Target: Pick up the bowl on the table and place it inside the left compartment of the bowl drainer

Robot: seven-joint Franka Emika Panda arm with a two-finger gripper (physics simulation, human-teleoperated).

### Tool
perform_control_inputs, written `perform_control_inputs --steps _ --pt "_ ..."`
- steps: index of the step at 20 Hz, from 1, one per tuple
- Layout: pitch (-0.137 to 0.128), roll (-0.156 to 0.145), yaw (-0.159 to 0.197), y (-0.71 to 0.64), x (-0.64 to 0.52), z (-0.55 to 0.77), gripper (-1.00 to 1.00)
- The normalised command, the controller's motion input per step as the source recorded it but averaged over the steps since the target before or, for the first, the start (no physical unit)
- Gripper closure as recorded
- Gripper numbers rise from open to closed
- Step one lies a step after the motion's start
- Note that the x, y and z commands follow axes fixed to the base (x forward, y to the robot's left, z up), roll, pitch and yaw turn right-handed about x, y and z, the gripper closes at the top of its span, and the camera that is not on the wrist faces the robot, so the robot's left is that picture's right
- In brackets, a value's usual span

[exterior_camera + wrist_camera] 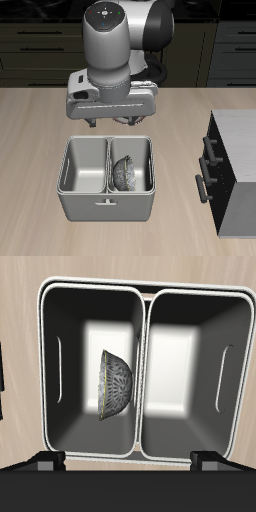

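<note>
Wrist view looks straight down into the grey metal two-well bowl drainer (190, 301), where the small grey mottled bowl (116, 384) stands tilted on its edge in one well, leaning against the divider. Both fingers (45, 462) show wide apart and hold nothing. Exterior view shows the gripper (113, 122) above the drainer's back rim, a dark cabinet with bar handles (230, 165) beside it on the pale wooden worktop (30, 150).
</note>
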Motion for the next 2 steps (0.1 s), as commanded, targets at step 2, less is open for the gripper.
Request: perform_control_inputs --steps 2 --pt "0.001 0.001 0.023 0.01 0.06 0.06 -1.0"
